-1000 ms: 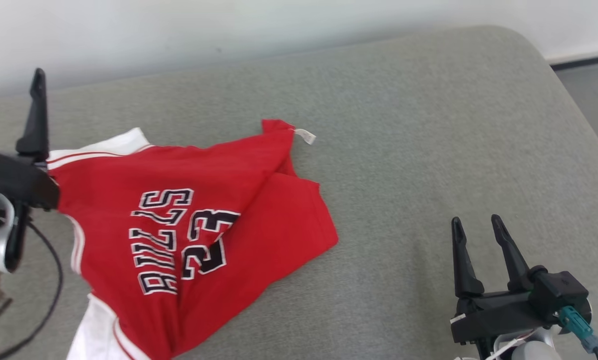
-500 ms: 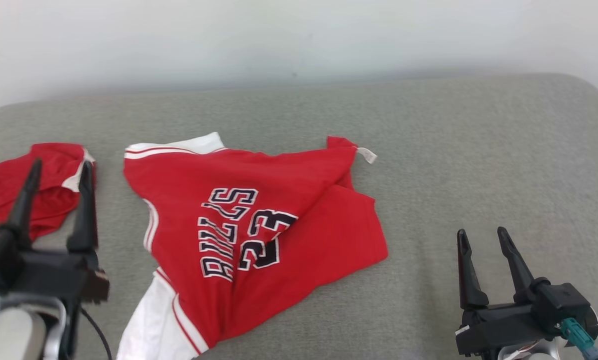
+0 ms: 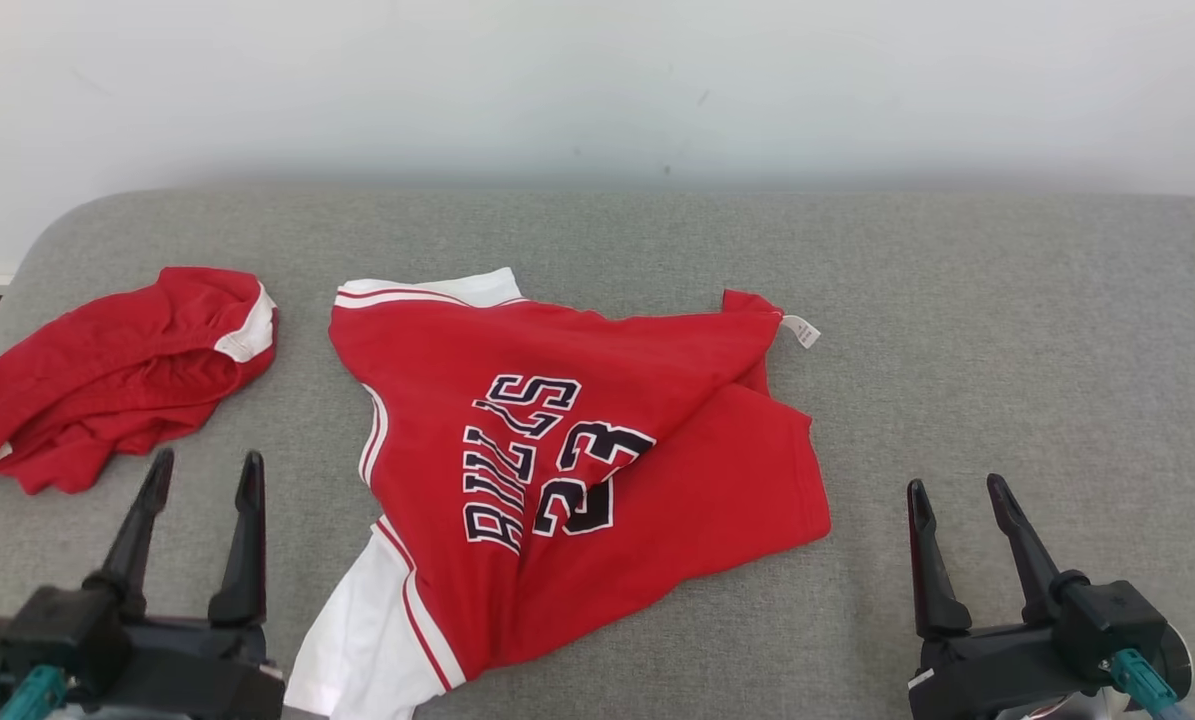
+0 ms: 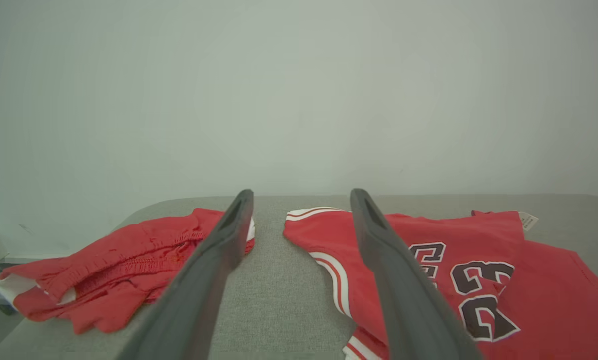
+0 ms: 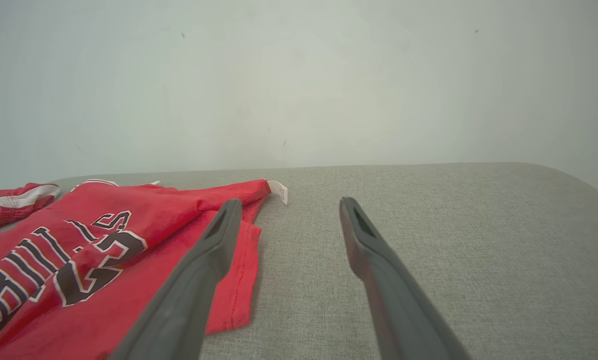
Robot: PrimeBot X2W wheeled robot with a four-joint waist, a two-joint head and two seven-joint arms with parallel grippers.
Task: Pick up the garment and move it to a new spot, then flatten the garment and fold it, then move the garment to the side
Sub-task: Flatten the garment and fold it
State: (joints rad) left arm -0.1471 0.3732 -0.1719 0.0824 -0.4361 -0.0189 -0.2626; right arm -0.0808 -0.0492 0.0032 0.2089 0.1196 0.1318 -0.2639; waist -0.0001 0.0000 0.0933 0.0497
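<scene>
I'm holding left fingers (image 3: 245, 540) and right fingers (image 3: 929, 560) spread, gripping nothing, flanking the red jersey (image 3: 577, 450) lying rumpled on the grey cushion (image 3: 1007, 330).

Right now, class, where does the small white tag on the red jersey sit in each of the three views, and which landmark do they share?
Head view: the tag sits at the far right corner of the jersey, right of centre.
Left wrist view: the tag is near the right edge, just below mid-height.
Right wrist view: the tag is near the middle, slightly left.
Shared landmark: the number 23 printed on the jersey.
</scene>
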